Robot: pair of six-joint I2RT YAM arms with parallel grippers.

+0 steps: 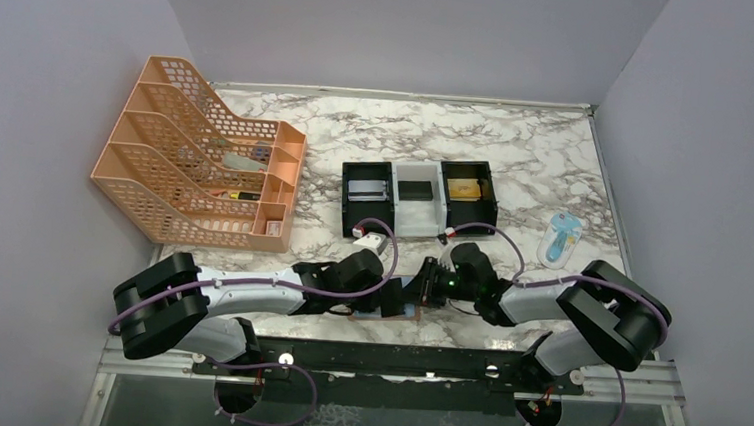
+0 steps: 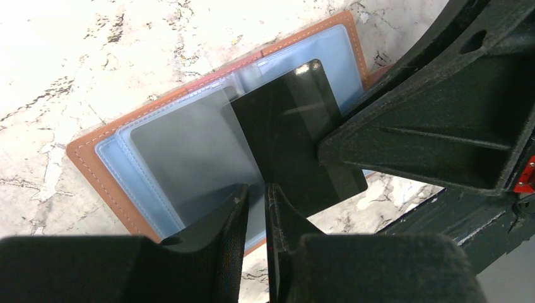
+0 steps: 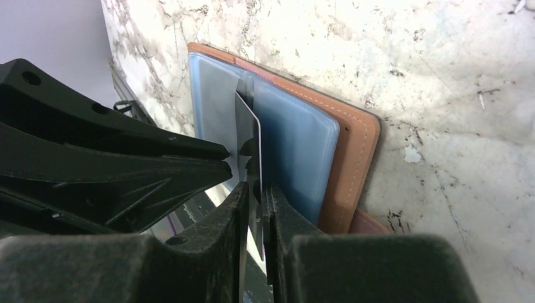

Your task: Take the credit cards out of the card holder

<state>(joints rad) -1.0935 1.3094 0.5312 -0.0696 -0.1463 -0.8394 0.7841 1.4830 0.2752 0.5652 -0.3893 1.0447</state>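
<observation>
The card holder (image 2: 88, 154) lies open on the marble at the near edge: tan leather with light-blue lining and clear sleeves. It also shows in the right wrist view (image 3: 353, 148) and peeks out under the arms in the top view (image 1: 401, 313). A black credit card (image 2: 287, 132) sticks halfway out of a sleeve. My right gripper (image 3: 253, 192) is shut on this card's edge (image 3: 250, 129). My left gripper (image 2: 257, 192) is nearly shut on a clear sleeve beside the card. Both grippers meet over the holder, left (image 1: 409, 297) and right (image 1: 428, 282).
A black-and-white three-compartment tray (image 1: 418, 221) stands behind the grippers with a grey card (image 1: 367, 190), a black card (image 1: 416, 190) and a yellowish one (image 1: 464, 188). An orange file rack (image 1: 207, 156) is at back left. A blue-white item (image 1: 560, 236) lies right.
</observation>
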